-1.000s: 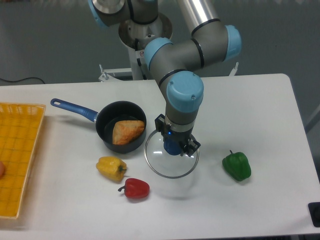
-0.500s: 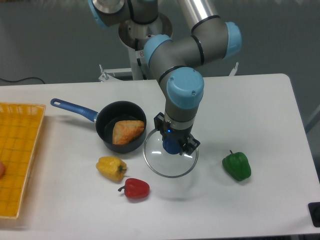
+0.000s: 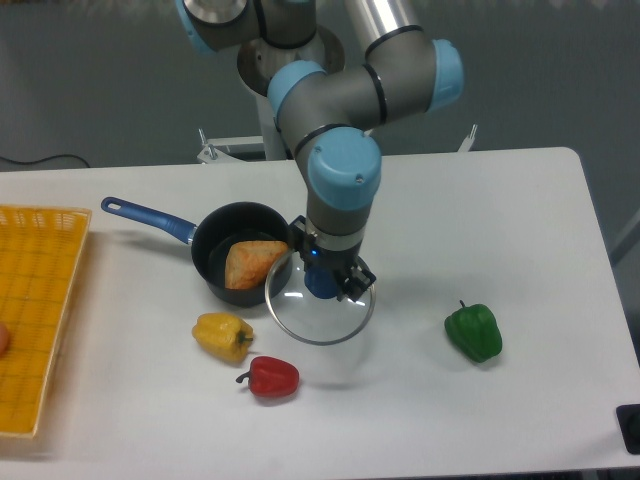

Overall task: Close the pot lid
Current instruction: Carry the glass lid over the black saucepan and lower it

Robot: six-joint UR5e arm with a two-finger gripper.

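The pot (image 3: 222, 243) is a dark round saucepan with a long blue handle, standing left of centre with an orange-brown piece of food (image 3: 254, 264) inside. The lid (image 3: 318, 312), a clear glass disc with a metal rim and a blue knob, hangs above the table just right of the pot, its left edge overlapping the pot's right rim. My gripper (image 3: 322, 282) points straight down and is shut on the lid's blue knob.
A yellow pepper (image 3: 222, 335) and a red pepper (image 3: 270, 377) lie in front of the pot. A green pepper (image 3: 473, 331) sits to the right. A yellow basket (image 3: 38, 310) stands at the left table edge.
My gripper has carried the lid to the left and slightly up, from beside the pot to overlapping its right rim. The pot and peppers have not moved.
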